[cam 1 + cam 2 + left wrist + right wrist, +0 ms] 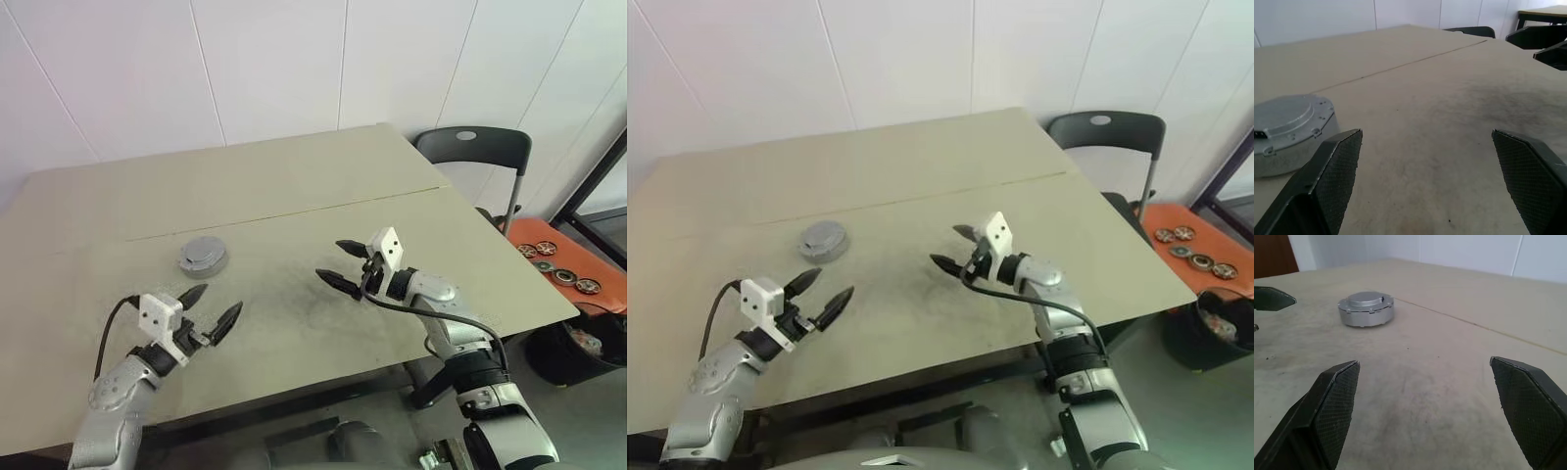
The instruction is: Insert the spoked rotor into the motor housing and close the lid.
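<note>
You are hovering both hands spread and empty over the beige worktop [294,186], the left hand [209,309] near-left and the right hand [344,266] right of centre, while the round silver-grey metal lid [203,256] is sitting closed on its housing at far left.

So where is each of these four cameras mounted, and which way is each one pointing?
Left eye view: on the head, looking down over the table; both arms show, left gripper and right gripper open.
Right eye view: beside it, same scene, same arms.
Left wrist view: on the left wrist, looking along its fingers across the table.
Right wrist view: on the right wrist, looking along its fingers.
Shared: all four show the closed silver-grey motor.
</note>
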